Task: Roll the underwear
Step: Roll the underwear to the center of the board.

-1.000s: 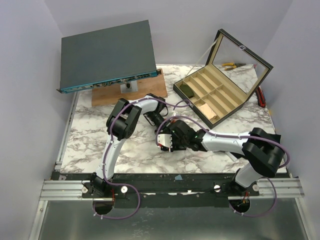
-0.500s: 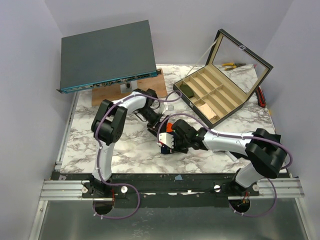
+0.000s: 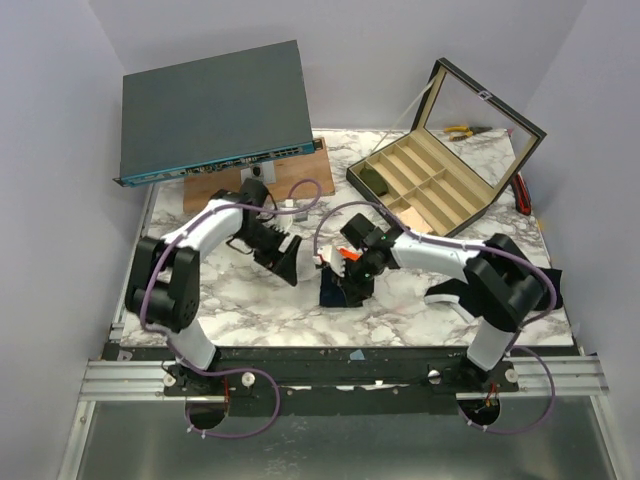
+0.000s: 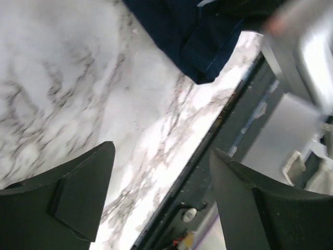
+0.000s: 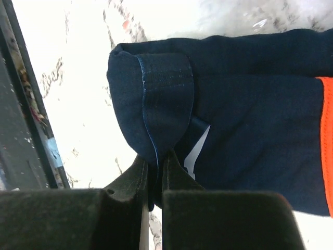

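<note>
In front of the open box [image 3: 440, 190], somewhat to its left, the underwear [image 5: 234, 130] lay on the tabletop [image 3: 250, 300]. It looked soft, light and limp. The right pincer [image 5: 154, 161] was clenched on its doubled hem, probably the firmest hold. Farther left of the box, the left pincer [image 4: 161, 151] stood open and empty.

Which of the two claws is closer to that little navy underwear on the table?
The right. The right gripper is shut on a fold of the underwear, pinching its edge. The left gripper is open and sits off to the garment's left, not touching it.
</note>
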